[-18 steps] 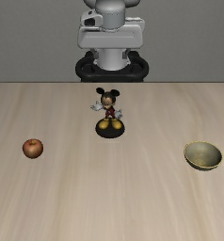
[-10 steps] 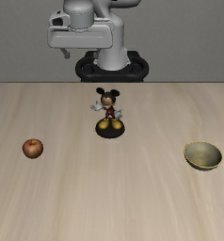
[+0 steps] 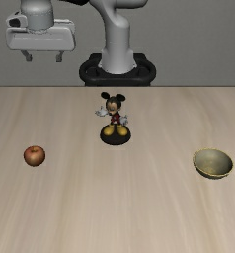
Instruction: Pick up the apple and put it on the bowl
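Apple [image 3: 34,155]: resting on the table [image 3: 139,217], toward the exterior view's left. It is red with a paler patch on its upper side. It sits on bare wood, well apart from every other item.

Bowl [image 3: 213,163]: standing on the table toward the exterior view's right, upright with its mouth up, olive in colour. It lies roughly level with the apple across the table, and the two are well apart.

Figurine [image 3: 114,119]: a cartoon mouse on a dark round stand, upright. It stands between apple and bowl in the view and nearer the far edge of the table than either. It touches neither.

Gripper [image 3: 43,57]: high above the table at the view's upper left, seen against the grey wall [image 3: 198,40]. Its white body is level, and two short dark fingers [image 3: 28,55] point down from its ends. The fingers are small at this range, but they appear spread wide, so the gripper is recorded as open. It hangs on the apple's side of the scene, well apart from the apple.

Arm [image 3: 115,30]: white, rising from a dark round base [image 3: 117,71] at the far edge of the table and bending over toward the view's left to carry the gripper.
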You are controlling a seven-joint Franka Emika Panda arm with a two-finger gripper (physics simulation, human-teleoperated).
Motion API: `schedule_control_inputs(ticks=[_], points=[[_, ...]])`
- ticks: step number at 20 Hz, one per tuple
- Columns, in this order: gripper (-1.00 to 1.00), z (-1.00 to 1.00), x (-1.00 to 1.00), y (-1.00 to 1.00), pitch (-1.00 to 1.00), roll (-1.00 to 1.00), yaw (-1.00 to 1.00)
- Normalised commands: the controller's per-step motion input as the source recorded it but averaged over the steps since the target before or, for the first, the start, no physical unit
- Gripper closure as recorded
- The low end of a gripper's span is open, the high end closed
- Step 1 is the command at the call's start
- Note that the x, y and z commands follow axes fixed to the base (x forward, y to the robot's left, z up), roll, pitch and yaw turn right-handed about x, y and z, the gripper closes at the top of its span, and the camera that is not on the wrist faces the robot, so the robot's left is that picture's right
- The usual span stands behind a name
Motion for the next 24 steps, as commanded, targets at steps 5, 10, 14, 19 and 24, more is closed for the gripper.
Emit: schedule_control_inputs(ticks=[5,10,14,19,24], points=[[-1.00,0.00,0.60,-0.40,0.00,0.00,0.00],[-1.00,0.00,1.00,0.00,0.00,0.00,0.00],[-1.00,0.00,1.00,0.00,0.00,0.00,0.00],[-1.00,-0.20,0.00,0.00,0.00,0.00,0.00],[-1.00,-1.00,0.00,0.00,0.00,0.00,0.00]])
